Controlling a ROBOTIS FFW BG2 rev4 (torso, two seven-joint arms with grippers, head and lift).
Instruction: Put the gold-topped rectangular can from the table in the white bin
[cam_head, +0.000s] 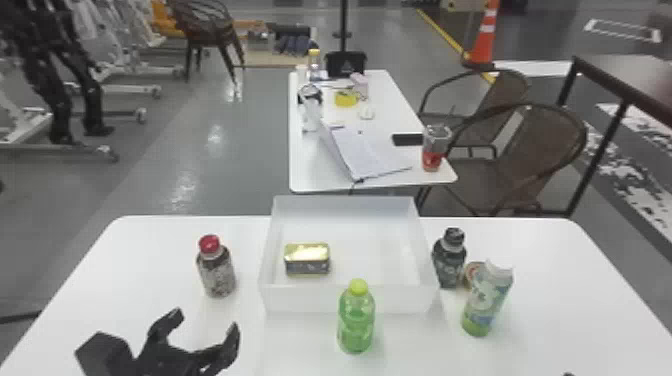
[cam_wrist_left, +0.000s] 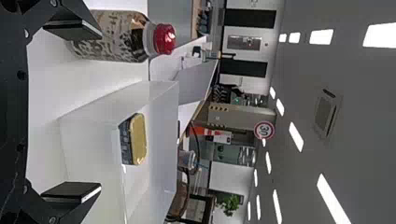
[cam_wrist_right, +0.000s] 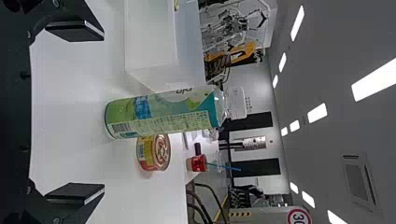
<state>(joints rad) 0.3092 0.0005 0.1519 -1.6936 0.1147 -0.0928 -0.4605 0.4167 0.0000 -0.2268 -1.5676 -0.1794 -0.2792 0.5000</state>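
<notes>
On your desk (cam_head: 135, 270) sits the white bin (cam_head: 300, 299). Your left hand (cam_head: 206, 322) and right hand (cam_wrist_right: 103, 111) each have fingers spread, nothing between them. Ease the left one back low and slowly, clear of the red-capped bottle (cam_head: 217, 274). The gold-topped rectangular can (cam_head: 307, 259) lies inside the bin, gold side up (job looks done, so don't regrip).

30, on round red-rimmed sign (cam_wrist_left: 264, 130)
</notes>
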